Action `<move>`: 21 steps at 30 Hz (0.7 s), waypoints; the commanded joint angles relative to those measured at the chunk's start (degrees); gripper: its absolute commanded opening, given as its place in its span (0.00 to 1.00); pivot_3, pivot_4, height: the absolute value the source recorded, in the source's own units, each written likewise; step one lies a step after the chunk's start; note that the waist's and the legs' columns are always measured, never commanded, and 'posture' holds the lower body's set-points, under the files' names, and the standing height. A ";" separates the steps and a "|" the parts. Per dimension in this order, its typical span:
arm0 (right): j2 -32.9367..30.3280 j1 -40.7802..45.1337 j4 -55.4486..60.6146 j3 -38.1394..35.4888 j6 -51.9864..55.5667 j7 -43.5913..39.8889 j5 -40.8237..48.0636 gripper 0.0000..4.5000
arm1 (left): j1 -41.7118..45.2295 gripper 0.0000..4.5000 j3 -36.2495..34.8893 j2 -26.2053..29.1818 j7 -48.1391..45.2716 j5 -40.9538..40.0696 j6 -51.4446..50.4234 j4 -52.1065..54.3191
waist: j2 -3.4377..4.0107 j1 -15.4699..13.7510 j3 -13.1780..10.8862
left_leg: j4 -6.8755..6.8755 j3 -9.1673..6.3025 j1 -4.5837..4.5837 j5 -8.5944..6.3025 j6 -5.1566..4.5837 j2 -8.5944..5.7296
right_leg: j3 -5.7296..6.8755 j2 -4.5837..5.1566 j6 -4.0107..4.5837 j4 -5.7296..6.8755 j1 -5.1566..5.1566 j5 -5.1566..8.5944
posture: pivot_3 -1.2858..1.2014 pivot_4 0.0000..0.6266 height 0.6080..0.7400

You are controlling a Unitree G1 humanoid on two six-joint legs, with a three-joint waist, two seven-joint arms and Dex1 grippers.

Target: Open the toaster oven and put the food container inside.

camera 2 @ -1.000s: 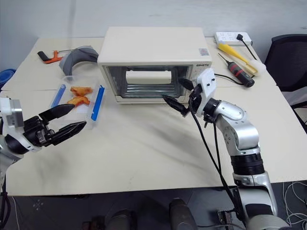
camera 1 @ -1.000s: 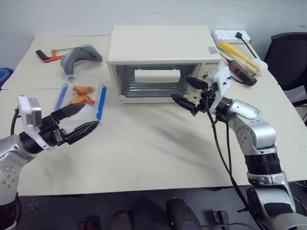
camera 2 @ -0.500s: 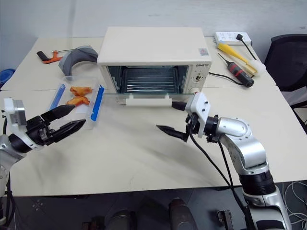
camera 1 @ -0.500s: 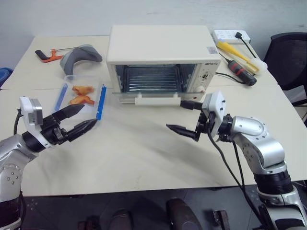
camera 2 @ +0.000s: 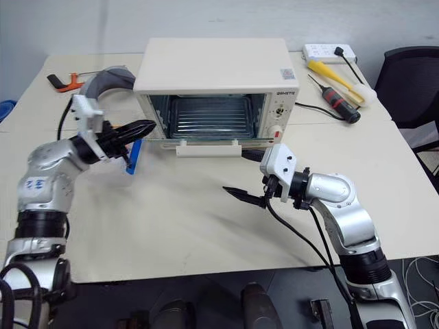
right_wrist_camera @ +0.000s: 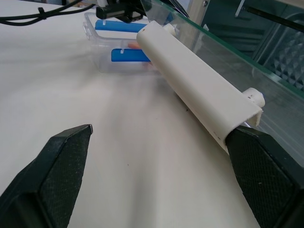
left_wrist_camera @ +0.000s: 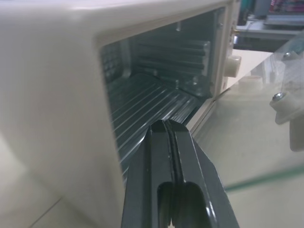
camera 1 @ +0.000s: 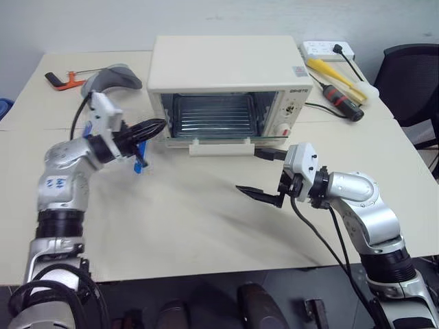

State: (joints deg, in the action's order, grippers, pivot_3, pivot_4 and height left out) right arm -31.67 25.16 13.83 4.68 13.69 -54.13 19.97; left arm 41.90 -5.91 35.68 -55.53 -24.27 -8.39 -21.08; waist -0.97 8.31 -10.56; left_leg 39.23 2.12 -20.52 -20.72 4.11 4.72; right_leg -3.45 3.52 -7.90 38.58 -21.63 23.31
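The toaster oven [camera 1: 230, 88] sits toward the back of the cream desk [camera 1: 192, 226] with its glass door partly lowered, the white bar handle [camera 1: 221, 147] at the front edge, and a bare wire rack [camera 2: 208, 125] inside the chamber. The food container [right_wrist_camera: 118, 45], a clear box with blue clips [camera 1: 140, 159], rests on the desk just beside the oven's left front corner; the left forearm covers most of it from the head views, and in the right wrist view a trace of orange food shows between the clips. The left pincer [camera 1: 152, 127] hangs just over that box with its black fingers [left_wrist_camera: 167, 156] pressed together on nothing, tips aimed at the left edge of the oven's opening; the arm is bent at the elbow, forearm reaching forward and inward. The right pincer [camera 1: 260, 175] stands wide apart in front of the lowered door, well away from the container, one finger close to the right end of the handle and the other low over the bare desk; it holds nothing, and the arm is folded with the forearm pointing toward the robot's left. On either side of the oven lie a grey curved object [camera 1: 110, 77], an orange-handled tool [camera 1: 58, 79], a white power strip [camera 1: 328, 49], a yellow tool [camera 1: 335, 71] and a red-and-black screwdriver [camera 1: 341, 99]. A black chair [camera 1: 415, 82] stands at the desk's far right.
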 commanded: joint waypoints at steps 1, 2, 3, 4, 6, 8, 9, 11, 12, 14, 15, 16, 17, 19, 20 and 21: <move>-0.77 -2.63 2.34 -2.24 -3.63 0.62 -0.65 1.00 | 0.51 0.00 1.00 -0.01 -4.93 0.65 1.95 -0.57 | 0.00 -0.09 0.00 | -0.01 -0.01 0.01 0.00 0.00 0.01 | 0.02 -0.01 0.00 0.00 0.00 0.00 | 0.52 0.24 1.00; -1.05 -4.33 2.70 -3.57 -4.85 1.35 -1.05 1.00 | 0.25 0.00 1.46 0.21 -6.31 0.92 2.38 -0.46 | 0.00 -0.22 0.00 | -0.02 -0.02 0.02 0.00 0.00 0.01 | 0.04 0.00 0.00 0.02 0.00 0.00 | 0.52 0.24 1.00; -1.70 -6.70 3.22 -5.14 -6.12 1.52 -1.16 1.00 | 0.03 0.00 1.73 0.45 -7.04 1.25 2.58 -0.43 | 0.00 -0.38 0.00 | 0.00 -0.03 0.02 0.00 -0.01 0.01 | 0.05 0.02 0.00 0.07 0.00 0.00 | 0.52 0.24 1.00; -2.56 -9.75 3.83 -7.09 -7.32 1.62 -1.20 1.00 | -0.01 0.00 1.92 0.63 -7.64 1.67 3.08 -0.67 | 0.00 -0.49 0.00 | -0.02 -0.03 0.02 0.00 -0.01 0.00 | 0.05 0.05 0.00 0.05 0.00 0.00 | 0.52 0.24 1.00; -4.50 -17.24 4.54 -11.49 -9.77 0.94 -0.87 1.00 | -0.06 0.00 2.22 0.96 -9.25 1.78 3.05 -0.62 | 0.00 -1.43 0.00 | -0.01 -0.03 0.01 0.00 -0.01 -0.05 | 0.04 0.13 0.00 0.06 0.03 0.00 | 0.52 0.24 1.00; -5.99 -24.23 3.87 -15.67 -12.46 0.60 -1.18 1.00 | -0.50 0.00 3.75 1.71 -11.58 3.20 4.43 0.35 | -0.01 -2.13 -0.01 | -0.01 -0.02 0.01 -0.02 -0.05 -0.06 | 0.03 0.14 0.00 0.06 0.07 0.00 | 0.52 0.24 1.00; -6.58 -27.14 3.39 -17.44 -13.73 0.52 -1.38 1.00 | -1.10 0.00 4.88 2.24 -12.73 4.22 4.83 1.27 | -0.01 -2.65 -0.01 | -0.02 -0.01 0.01 -0.04 -0.07 -0.07 | 0.01 0.15 -0.01 0.07 0.08 0.00 | 0.52 0.24 1.00; -7.23 -31.28 2.78 -20.33 -15.15 0.91 -1.20 1.00 | -2.34 0.00 7.17 3.03 -13.64 7.05 6.71 2.67 | -0.01 -3.27 0.00 | 0.03 0.02 0.09 -0.04 -0.07 -0.09 | -0.03 0.15 -0.01 -0.07 0.13 -0.01 | 0.52 0.24 1.00; -7.54 -32.87 2.58 -21.89 -15.48 1.23 -1.06 1.00 | -3.15 0.00 8.86 3.35 -13.09 9.23 6.79 3.85 | -0.01 -3.48 0.00 | 0.03 0.06 0.14 -0.04 -0.07 -0.10 | -0.07 0.14 -0.02 -0.06 0.14 -0.01 | 0.52 0.24 1.00; -7.81 -34.71 2.76 -24.23 -15.72 2.01 -0.75 1.00 | -4.67 0.00 11.07 3.16 -10.50 12.37 4.82 6.40 | -0.01 -3.58 0.00 | 0.03 0.09 0.28 -0.04 -0.07 -0.09 | -0.17 0.10 -0.02 0.00 0.21 -0.02 | 0.52 0.24 1.00; -7.81 -34.99 3.24 -24.68 -15.48 2.24 -0.44 1.00 | -5.31 0.00 11.21 2.63 -9.08 12.78 3.65 7.49 | -0.01 -3.67 0.00 | 0.02 0.09 0.28 -0.04 -0.07 -0.09 | -0.17 0.09 -0.02 0.01 0.21 -0.03 | 0.52 0.24 1.00; -7.62 -34.76 4.14 -24.65 -14.86 2.75 -0.05 1.00 | -6.06 0.00 11.66 2.18 -7.71 13.44 2.13 8.64 | -0.01 -3.67 0.00 | 0.02 0.08 0.29 -0.04 -0.07 -0.08 | -0.19 0.08 -0.02 0.03 0.21 -0.03 | 0.52 0.24 1.00; -7.47 -34.61 4.79 -24.62 -14.42 3.05 0.22 1.00 | -6.62 0.00 11.96 1.92 -6.84 13.87 1.03 9.57 | -0.01 -3.64 0.00 | 0.02 0.08 0.29 -0.04 -0.07 -0.07 | -0.20 0.07 -0.02 0.04 0.21 -0.03 | 0.52 0.24 1.00; -7.28 -34.12 6.12 -23.42 -13.86 3.41 0.28 1.00 | -8.01 0.00 12.62 1.39 -4.20 15.55 -0.94 11.26 | -0.01 -3.72 0.00 | 0.02 0.07 0.28 -0.04 -0.07 -0.07 | -0.21 0.06 -0.02 0.05 0.19 -0.03 | 0.52 0.24 1.00; -7.05 -33.66 6.84 -22.57 -13.32 3.62 0.52 1.00 | -8.80 0.00 12.75 1.16 -3.30 15.87 -1.69 12.28 | -0.01 -3.73 0.00 | 0.02 0.07 0.28 -0.04 -0.07 -0.07 | -0.21 0.07 -0.02 0.05 0.19 -0.03 | 0.52 0.24 1.00; -6.91 -33.01 7.47 -21.60 -12.78 3.73 0.66 1.00 | -9.65 0.00 12.96 1.19 -2.49 16.29 -2.95 13.49 | 0.00 -3.74 0.00 | 0.02 0.07 0.28 -0.04 -0.07 -0.07 | -0.21 0.07 -0.02 0.05 0.19 -0.03 | 0.52 0.24 1.00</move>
State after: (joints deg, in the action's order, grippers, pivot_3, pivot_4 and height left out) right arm -38.62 -8.58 18.32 -17.61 0.36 -50.91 19.35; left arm 33.79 6.82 36.74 -59.77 -9.23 -9.49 -10.13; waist -0.98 4.58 -10.56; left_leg 39.26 2.18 -20.23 -20.75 4.04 4.65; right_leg -3.67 3.60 -7.92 38.63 -21.44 23.29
